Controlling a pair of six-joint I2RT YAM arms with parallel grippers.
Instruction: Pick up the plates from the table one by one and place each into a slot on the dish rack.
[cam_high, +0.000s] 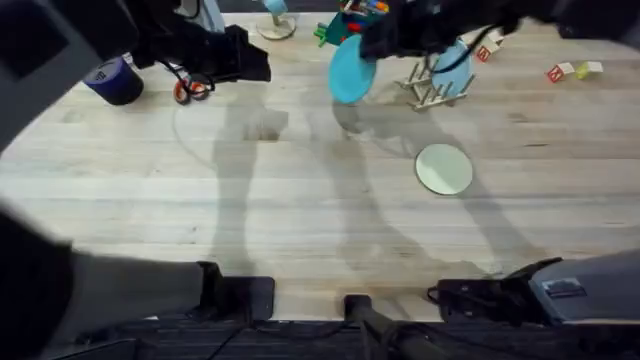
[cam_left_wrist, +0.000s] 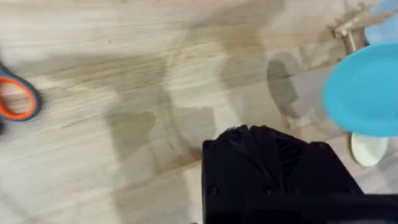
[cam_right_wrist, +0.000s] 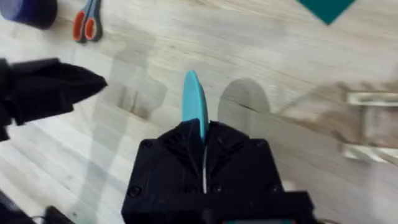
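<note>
Overhead view, left to right. At the far left of the wooden table (cam_high: 300, 210) stands a dark blue roll of tape (cam_high: 113, 82), and just beside it lie orange-handled scissors (cam_high: 190, 90). The left gripper (cam_high: 255, 62) hangs above the table's far left part, near the scissors, its black fingers pointing toward the middle; in the left wrist view the fingers (cam_left_wrist: 261, 149) lie pressed together with nothing between them. Past the middle, the right gripper (cam_high: 372, 42) holds a turquoise-blue plate (cam_high: 350, 70) on edge above the table, the plate's shadow falling on the wood below it. In the right wrist view the plate (cam_right_wrist: 193, 102) is seen edge-on, rising from between the clenched fingers (cam_right_wrist: 180, 140), with the left gripper (cam_right_wrist: 87, 84) farther off toward the scissors (cam_right_wrist: 86, 22) and the tape roll (cam_right_wrist: 28, 9). Just to the right of the held plate stands the small wooden dish rack (cam_high: 435, 88), with a second blue plate (cam_high: 452, 62) upright among its pegs; held plate and rack are near but apart. In the left wrist view the held plate (cam_left_wrist: 364, 90) hangs beside a corner of the rack (cam_left_wrist: 351, 28). Nearer than the rack, the cream plate (cam_high: 443, 168) lies flat on the table, well apart from both grippers. At the far right lie small toy blocks (cam_high: 572, 71), and behind the held plate sits a green toy-block board (cam_high: 335, 30).
</note>
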